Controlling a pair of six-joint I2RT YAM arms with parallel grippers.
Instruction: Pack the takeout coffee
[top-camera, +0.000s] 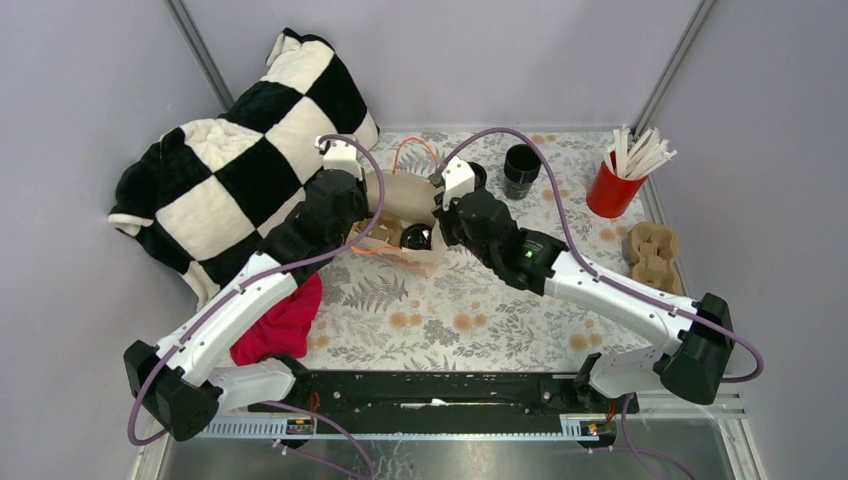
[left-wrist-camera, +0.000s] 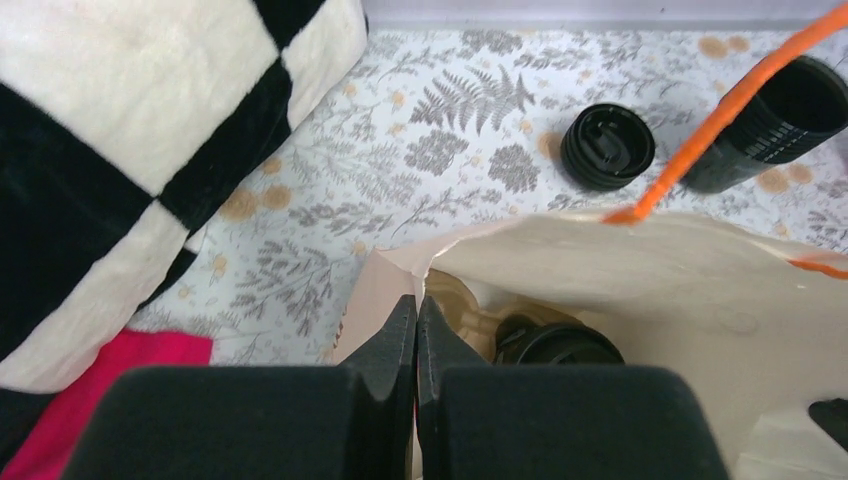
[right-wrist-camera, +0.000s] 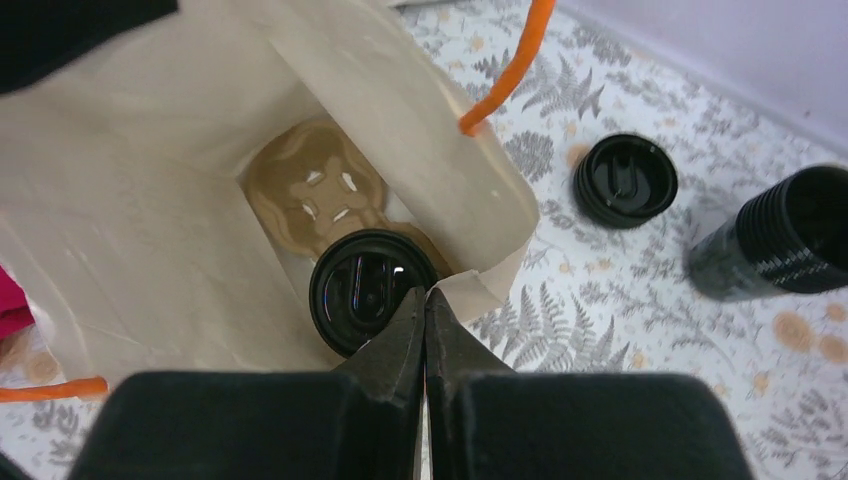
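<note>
Flowery cloth covers the desk (top-camera: 480, 310). My 2 arms reach forward and bend in toward the paper bag (top-camera: 400, 195) in the middle. My left claw (left-wrist-camera: 417, 312) is pressed together at the bag's left rim, and my right claw (right-wrist-camera: 425, 303) at its right rim. I cannot tell if paper is caught. The takeout coffee (right-wrist-camera: 372, 288) sits inside the bag on a brown tray (right-wrist-camera: 315, 190).
</note>
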